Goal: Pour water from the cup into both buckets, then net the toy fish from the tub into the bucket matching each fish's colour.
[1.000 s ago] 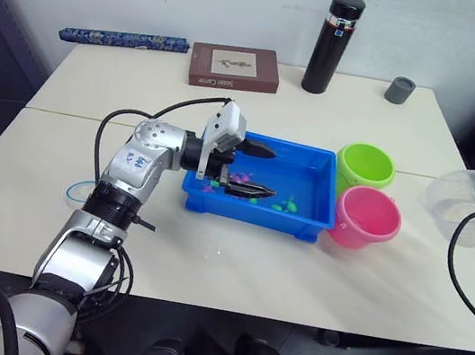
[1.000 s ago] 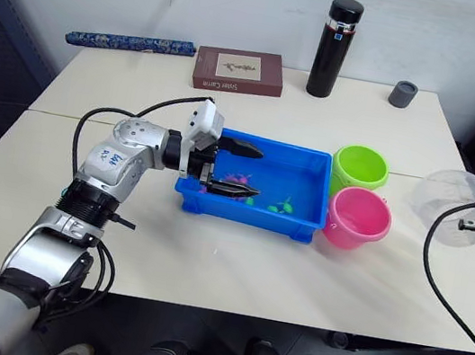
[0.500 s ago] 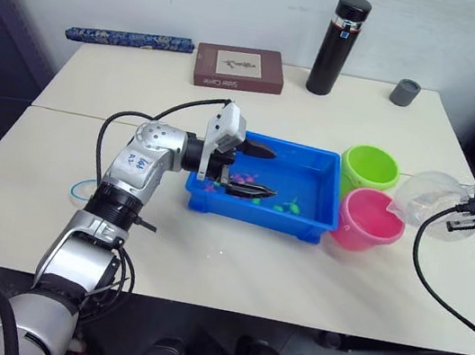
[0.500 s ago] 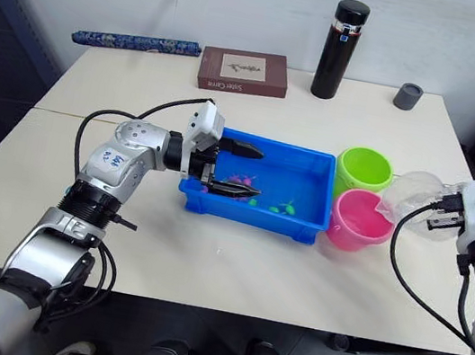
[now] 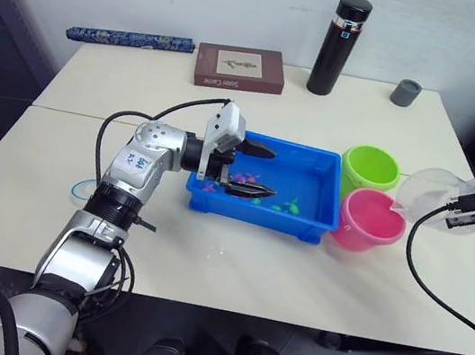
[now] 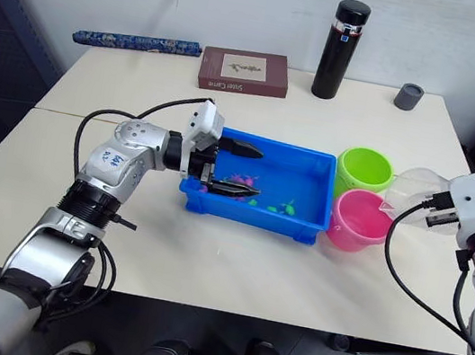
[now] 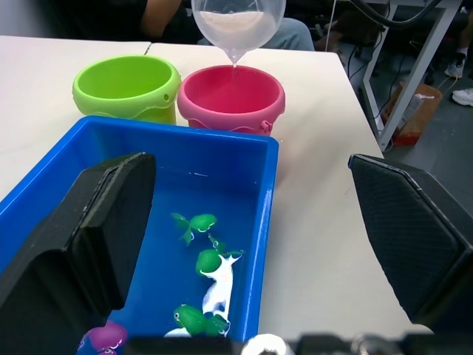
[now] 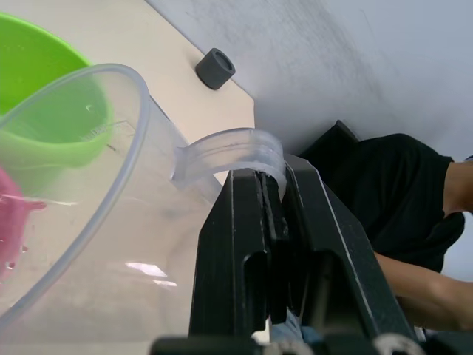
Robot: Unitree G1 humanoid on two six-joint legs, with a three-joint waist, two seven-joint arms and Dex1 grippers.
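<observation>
The right gripper (image 8: 275, 194) is squeezing the clear jug's handle (image 8: 236, 148), tipping it over the pink bucket (image 7: 231, 97). The left gripper (image 5: 255, 169) is hanging wide open over the blue tub (image 5: 322, 217). The book's title, "Sister Carrie", is readable.

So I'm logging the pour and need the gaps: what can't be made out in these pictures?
- Water level in the pink bucket: left wrist view, its near wall hides the bottom.
- Pink fish: left wrist view, cut off by the left gripper.
- Cup spout: right wrist view, cut off by the edge.
- Net: left eye view, the arm hides most of it.
</observation>
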